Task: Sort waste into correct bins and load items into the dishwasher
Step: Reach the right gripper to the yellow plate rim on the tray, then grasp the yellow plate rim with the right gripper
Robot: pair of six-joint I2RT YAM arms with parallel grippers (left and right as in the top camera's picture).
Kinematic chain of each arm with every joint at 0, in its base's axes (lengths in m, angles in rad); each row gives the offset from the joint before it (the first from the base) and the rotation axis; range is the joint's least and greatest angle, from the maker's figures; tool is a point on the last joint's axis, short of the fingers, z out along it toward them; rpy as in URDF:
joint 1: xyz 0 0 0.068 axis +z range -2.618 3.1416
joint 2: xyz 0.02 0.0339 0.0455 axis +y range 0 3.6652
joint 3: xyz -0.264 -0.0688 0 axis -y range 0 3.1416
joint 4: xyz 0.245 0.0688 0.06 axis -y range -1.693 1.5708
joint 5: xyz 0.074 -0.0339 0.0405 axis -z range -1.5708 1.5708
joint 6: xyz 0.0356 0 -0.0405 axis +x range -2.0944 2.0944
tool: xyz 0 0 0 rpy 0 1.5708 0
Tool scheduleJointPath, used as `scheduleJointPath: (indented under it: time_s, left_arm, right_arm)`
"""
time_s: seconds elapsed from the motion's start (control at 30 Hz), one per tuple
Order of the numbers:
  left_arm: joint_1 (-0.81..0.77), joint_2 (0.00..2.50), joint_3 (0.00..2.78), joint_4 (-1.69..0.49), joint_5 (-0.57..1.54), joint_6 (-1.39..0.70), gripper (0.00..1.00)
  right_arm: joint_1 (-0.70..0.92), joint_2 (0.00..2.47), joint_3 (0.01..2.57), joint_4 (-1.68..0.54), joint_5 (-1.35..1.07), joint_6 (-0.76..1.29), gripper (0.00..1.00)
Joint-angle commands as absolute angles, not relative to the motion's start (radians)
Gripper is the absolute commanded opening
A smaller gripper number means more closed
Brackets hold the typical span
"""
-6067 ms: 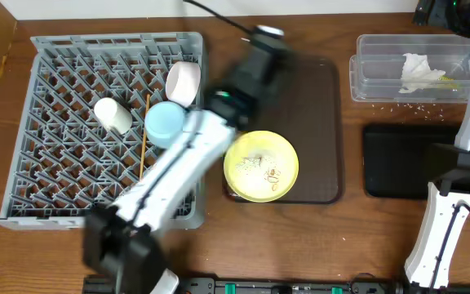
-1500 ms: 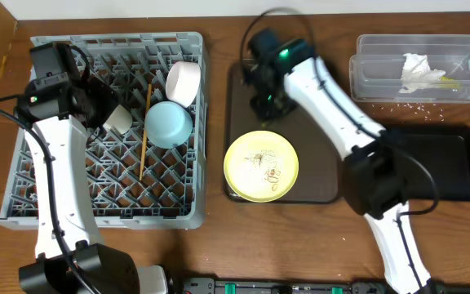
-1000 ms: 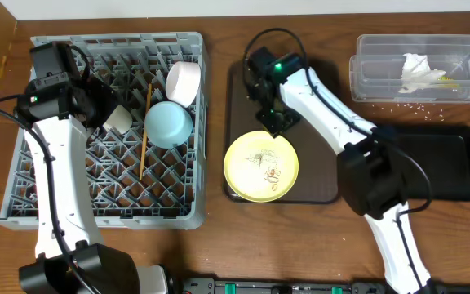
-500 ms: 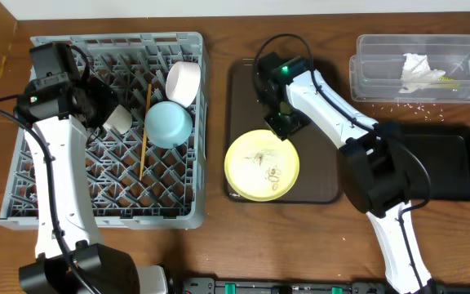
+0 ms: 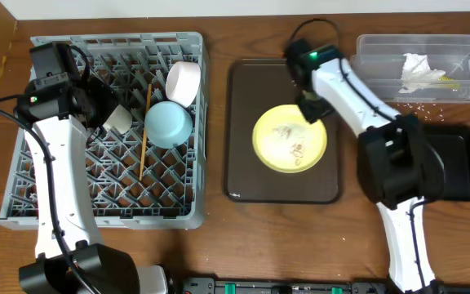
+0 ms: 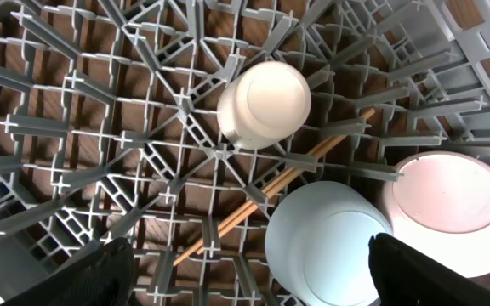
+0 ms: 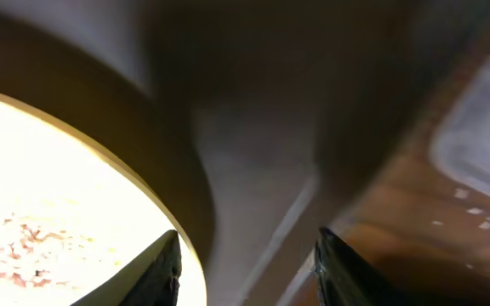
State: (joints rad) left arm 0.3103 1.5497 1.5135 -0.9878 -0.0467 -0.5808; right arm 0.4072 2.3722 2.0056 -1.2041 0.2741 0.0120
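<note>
The pale yellow plate with food scraps lies on the brown serving tray. My right gripper stands at the plate's upper right rim. In the right wrist view its jaws straddle that rim, left finger over the plate, with a wide gap to the right finger. My left gripper hangs open above the grey rack, holding nothing. The rack holds the white cup, blue bowl, white bowl and a chopstick.
The clear tub at the back right holds the white napkin and a wrapper. The black tray lies in front of it, partly under my right arm. Loose grains dot the table between them.
The right gripper has come left and down to the plate, then moved right and back, and the plate has slid with it from the tray's front left to its right middle. The left arm has swung from over the tray to above the rack, and its gripper has opened.
</note>
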Motion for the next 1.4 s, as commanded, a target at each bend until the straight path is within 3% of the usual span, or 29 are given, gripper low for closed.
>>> scheduleJointPath:
  time_s: [0.0, 0.23, 0.4, 0.6, 0.8, 0.97, 1.37]
  left_arm:
    - [0.313, 1.549, 1.513, -0.991, -0.041, -0.593, 0.89]
    - [0.313, 1.549, 1.513, -0.991, -0.041, -0.593, 0.89]
    - [0.313, 1.549, 1.513, -0.991, -0.041, -0.593, 0.89]
    - [0.313, 1.549, 1.513, -0.991, -0.041, -0.593, 0.88]
    - [0.313, 1.549, 1.513, -0.991, -0.041, -0.593, 0.89]
    - [0.313, 1.549, 1.513, -0.991, -0.041, -0.593, 0.89]
    - [0.313, 1.549, 1.513, -0.991, -0.041, -0.593, 0.89]
  right_arm:
    - [0.373, 2.358, 2.049, -1.215, 0.308, 0.050, 0.48]
    - [0.413, 2.358, 2.232, -1.300, 0.199, 0.051, 0.56]
    - [0.516, 2.358, 2.326, -1.251, -0.054, 0.110, 0.63]
    - [0.654, 2.358, 2.267, -1.169, 0.002, 0.230, 0.65]
    - [0.792, 2.358, 2.140, -1.141, 0.341, 0.388, 0.61]
    - [0.805, 2.358, 2.073, -1.118, 0.371, 0.449, 0.52]
    - [0.789, 2.358, 1.908, -0.966, 0.389, 0.448, 0.42]
